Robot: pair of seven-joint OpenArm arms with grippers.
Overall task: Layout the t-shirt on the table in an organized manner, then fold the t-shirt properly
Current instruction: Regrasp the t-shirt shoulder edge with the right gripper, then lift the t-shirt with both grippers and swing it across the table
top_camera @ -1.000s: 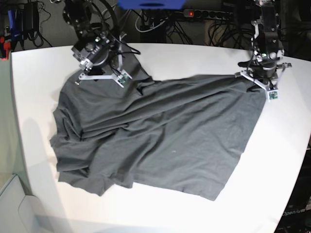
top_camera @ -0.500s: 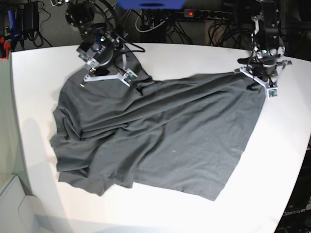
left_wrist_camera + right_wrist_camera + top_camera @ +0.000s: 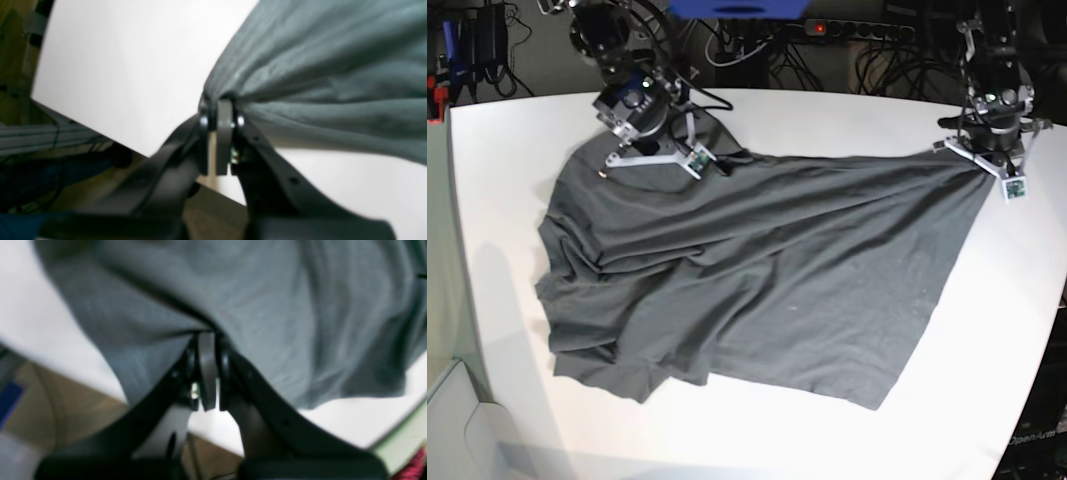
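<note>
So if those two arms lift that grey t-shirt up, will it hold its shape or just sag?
Probably sag. The t-shirt lies in soft wrinkles and bunches into folds where the left gripper pinches it, so it looks floppy. It seems thin and light, likely draping between the left gripper and the right gripper. Pushed across the table, it would likely crumple, not slide whole.

Two arms reaching down from the far side, well apart. Left pincer [image 3: 983, 160] at the base view's right, wrist tilted, jaws pressed together on a bunched corner of the t-shirt [image 3: 767, 270]. Right pincer [image 3: 655, 152] at the view's left, near upright and raised, jaws likewise clamped on a fold of the cloth
</note>
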